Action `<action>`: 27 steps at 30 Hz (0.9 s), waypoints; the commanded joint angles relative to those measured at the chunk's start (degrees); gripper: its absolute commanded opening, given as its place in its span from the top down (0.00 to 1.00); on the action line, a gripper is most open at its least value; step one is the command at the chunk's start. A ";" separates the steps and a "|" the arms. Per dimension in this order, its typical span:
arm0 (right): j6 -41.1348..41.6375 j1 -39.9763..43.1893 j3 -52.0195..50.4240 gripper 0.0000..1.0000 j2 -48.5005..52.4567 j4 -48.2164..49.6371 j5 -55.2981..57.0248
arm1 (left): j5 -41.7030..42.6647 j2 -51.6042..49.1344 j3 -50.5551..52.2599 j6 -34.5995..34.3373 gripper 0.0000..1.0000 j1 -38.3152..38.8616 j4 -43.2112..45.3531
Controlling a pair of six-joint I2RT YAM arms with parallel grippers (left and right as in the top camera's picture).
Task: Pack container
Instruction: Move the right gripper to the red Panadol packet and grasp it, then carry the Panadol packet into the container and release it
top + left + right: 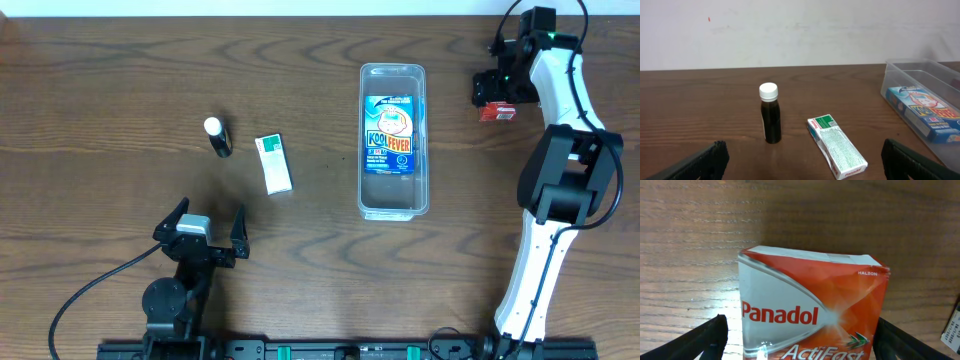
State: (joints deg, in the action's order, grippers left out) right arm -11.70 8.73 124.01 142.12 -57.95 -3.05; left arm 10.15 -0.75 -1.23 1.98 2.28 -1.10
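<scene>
Seen from overhead, the container (392,72) lay lengthwise a little toward 2 o'clock from the table's (100,90) centre, its long sides running 12 to 6. A blue packet (389,137) printed "KoolFever" lay flat inside it, filling most of the floor. The right gripper (496,100) was farther out at 2 o'clock, well apart from the container, and pointed down over a red and white Panadol box (810,310). In the right wrist view its fingers (700,342) stood spread wide on either side of the box. A sliver of table showed at the 9 o'clock side, while at 3 o'clock I could not tell whether the finger touched the carton. The left gripper (211,212) sat at 8 o'clock near the table edge, its jaws parted and holding nothing. Ahead of it, at 10 o'clock, a small dark bottle (771,117) with a white cap stood upright. Just beside the bottle at its 4 o'clock, not touching, a green and white carton (836,146) lay flat.
</scene>
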 commanded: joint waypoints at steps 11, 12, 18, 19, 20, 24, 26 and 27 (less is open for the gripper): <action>-0.74 0.33 -1.14 0.14 1.51 -0.24 -0.35 | 0.81 0.09 1.01 0.79 0.02 -0.33 -1.86; -0.76 0.33 -1.14 0.14 1.53 -0.33 -0.35 | 0.81 0.09 1.01 0.79 0.02 -0.33 -1.86; -0.76 0.33 -1.14 0.15 2.25 -0.52 -0.28 | 0.81 0.09 1.01 0.81 0.02 -0.33 -1.88; -0.76 0.33 -1.14 0.16 2.38 -0.55 -0.20 | 0.81 0.09 1.01 0.79 0.02 -0.33 -1.86; -0.76 0.33 -1.14 0.16 2.38 -0.52 -0.20 | 0.81 0.09 1.01 0.79 0.02 -0.33 -1.86; -0.57 0.33 -1.16 0.19 2.38 -0.55 -0.15 | 0.81 0.09 1.01 0.79 0.02 -0.33 -1.86; -0.57 0.33 -1.29 0.19 2.54 -0.52 -0.17 | 0.81 0.09 1.01 0.79 0.02 -0.33 -1.86; -0.57 0.35 -1.29 0.19 2.56 -0.52 -0.17 | 0.81 0.09 1.01 0.81 0.02 -0.33 -1.86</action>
State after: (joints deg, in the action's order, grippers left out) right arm -11.79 8.73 123.26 143.57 -58.39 -2.76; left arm 10.15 -0.75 -1.23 1.98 2.28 -1.10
